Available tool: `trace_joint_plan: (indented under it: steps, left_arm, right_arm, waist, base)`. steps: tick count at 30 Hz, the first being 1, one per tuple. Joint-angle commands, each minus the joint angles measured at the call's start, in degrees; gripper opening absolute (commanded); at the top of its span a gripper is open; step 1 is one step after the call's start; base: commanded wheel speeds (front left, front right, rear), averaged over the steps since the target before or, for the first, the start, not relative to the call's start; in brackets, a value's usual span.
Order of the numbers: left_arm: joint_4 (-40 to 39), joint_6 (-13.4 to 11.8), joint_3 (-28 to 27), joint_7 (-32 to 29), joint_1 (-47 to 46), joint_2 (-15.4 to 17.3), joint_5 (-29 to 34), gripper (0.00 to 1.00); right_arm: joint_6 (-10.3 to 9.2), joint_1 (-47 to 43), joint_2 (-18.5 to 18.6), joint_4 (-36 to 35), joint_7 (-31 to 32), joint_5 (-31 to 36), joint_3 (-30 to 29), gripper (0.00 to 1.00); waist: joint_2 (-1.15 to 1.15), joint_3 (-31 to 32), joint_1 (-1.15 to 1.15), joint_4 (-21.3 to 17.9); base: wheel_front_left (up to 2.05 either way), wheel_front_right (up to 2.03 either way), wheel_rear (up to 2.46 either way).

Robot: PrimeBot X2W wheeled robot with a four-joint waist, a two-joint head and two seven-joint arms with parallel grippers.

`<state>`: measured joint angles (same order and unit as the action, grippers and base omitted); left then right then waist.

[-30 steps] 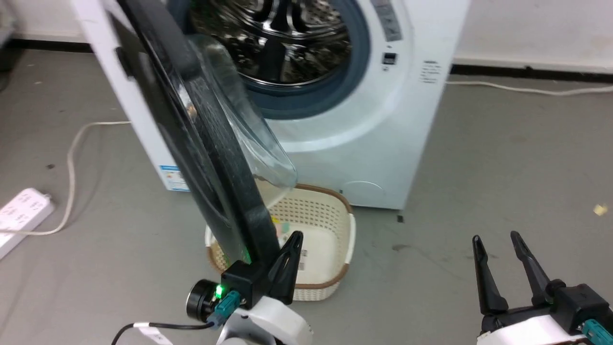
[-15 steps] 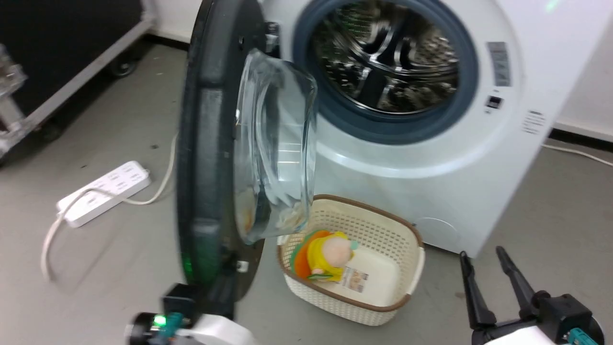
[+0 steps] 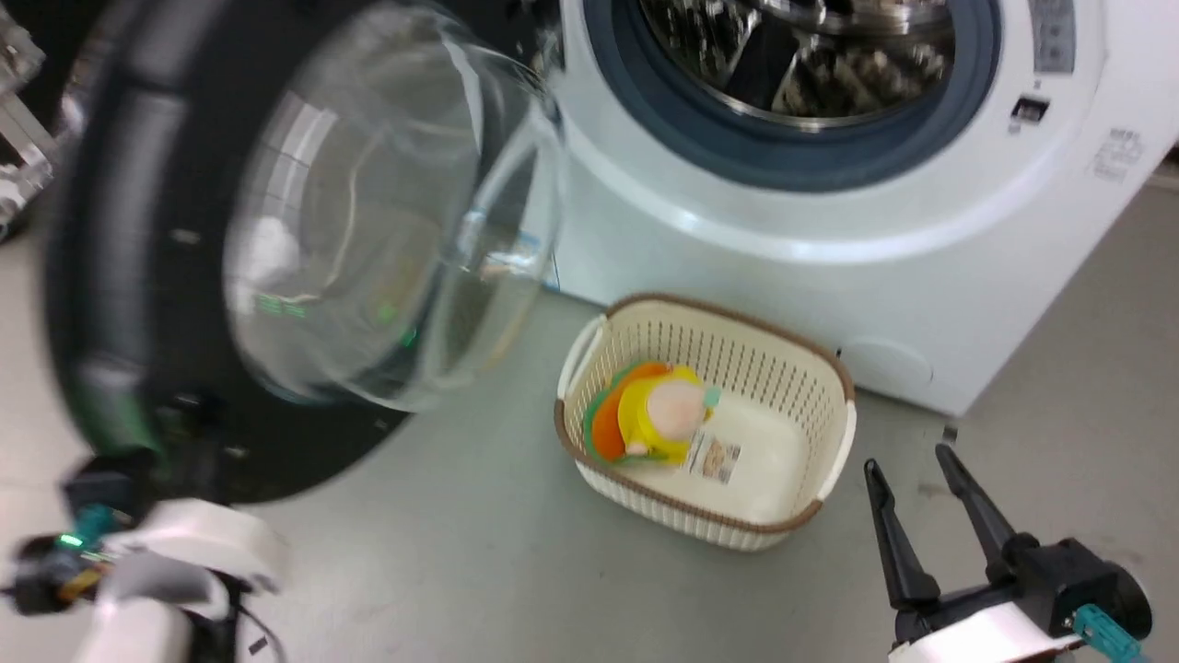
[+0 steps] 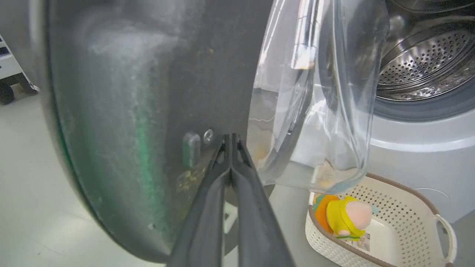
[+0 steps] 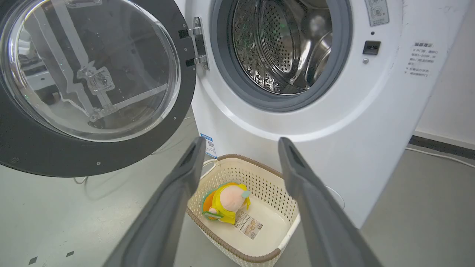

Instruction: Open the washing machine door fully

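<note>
Floor [image 3: 479, 552]: smooth grey; white wall [image 5: 452, 92] behind; basket [image 3: 700, 529] just before the machine [image 3: 737, 249].
Door [image 3: 110, 239]: upper left of frame, standing wide open.
Handling: likely stiff and weighty; glass [image 5: 92, 66] slick, so push the black rim [image 4: 148, 92] far from the hinge [image 5: 196, 40].
Left gripper [image 4: 231, 141]: fingers together, tips against the rim.
Right gripper [image 3: 904, 460]: fingers apart, empty, lower right.

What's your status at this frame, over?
Left gripper jaws shut, tips at large round black-rimmed glass washing machine door; right gripper open. Door wide open off white washing machine. Cream perforated basket apart from door.
</note>
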<state>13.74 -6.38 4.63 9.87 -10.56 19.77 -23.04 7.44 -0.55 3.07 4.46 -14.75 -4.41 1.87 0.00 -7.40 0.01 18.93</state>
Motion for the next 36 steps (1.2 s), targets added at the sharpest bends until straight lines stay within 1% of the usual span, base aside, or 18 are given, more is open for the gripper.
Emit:
trace_joint_plan:
  steps: [1, 4, 7, 11, 15, 24, 28, 32, 36]
  left_arm:
    - [0.74, -0.11, -0.85, 0.09, -1.29, 0.93, -0.16, 0.00]
    - [3.81, -0.41, -3.47, 0.37, -3.60, 3.65, -0.78, 0.00]
    - [7.32, 0.11, -5.71, 0.82, -6.02, 5.69, -2.10, 0.00]
    - [11.47, 0.86, -7.36, 1.81, -8.81, 7.68, -2.96, 0.00]
    - [14.86, 2.00, -7.91, 2.87, -11.17, 8.76, -3.38, 0.00]
    - [20.79, 3.04, -9.62, 4.70, -14.57, 9.59, -3.76, 0.00]
    - [21.41, 3.89, -9.38, 5.01, -14.91, 9.86, -2.47, 0.00]
    - [17.75, 4.72, -8.62, 5.09, -13.56, 8.41, -0.38, 0.00]
    - [10.70, 5.14, -7.93, 5.11, -9.64, 5.36, 2.17, 0.00]
  right_arm:
    - [0.05, 0.93, -0.19, -0.28, -0.25, 0.40, -0.20, 1.00]
    - [0.05, 1.87, -0.19, -0.48, -0.25, 1.15, -0.71, 1.00]
    - [0.05, 2.60, -0.19, -0.70, -0.25, 1.83, -1.14, 1.00]
    - [0.05, 3.34, 0.33, -0.88, -0.25, 2.63, -1.26, 1.00]
    - [0.05, 3.86, 0.71, -1.10, -0.25, 2.87, -1.75, 1.00]
    - [0.05, 4.57, 0.77, -0.94, -0.25, 2.98, -2.26, 1.00]
    - [0.05, 4.54, 0.73, -0.95, -0.25, 2.99, -2.48, 1.00]
    - [0.05, 4.15, 0.59, -0.98, -0.25, 2.71, -3.24, 1.00]
    - [0.05, 3.59, 0.29, -1.40, -0.25, 2.71, -4.43, 1.00]
  waist:
    - [0.00, -2.14, -0.01, -0.77]
    - [0.00, -4.10, -0.01, -1.29]
    - [0.00, -5.72, -0.01, -1.65]
    - [0.00, -7.36, -0.01, -2.14]
    - [0.00, -8.21, -0.01, -2.32]
    - [0.00, -8.05, -0.01, -2.54]
    - [0.00, -6.79, -0.01, -3.14]
    - [0.00, -4.44, -0.01, -4.09]
    - [0.00, -1.38, -0.01, -5.79]
  base:
    - [0.00, 0.00, 0.00]
    - [0.00, 0.00, 0.00]
    - [0.00, 0.00, 0.00]
    - [0.00, 0.00, 0.00]
    - [0.00, 0.00, 0.00]
    - [0.00, 0.00, 0.00]
    - [0.00, 0.00, 0.00]
    - [0.00, 0.00, 0.00]
    - [0.00, 0.00, 0.00]
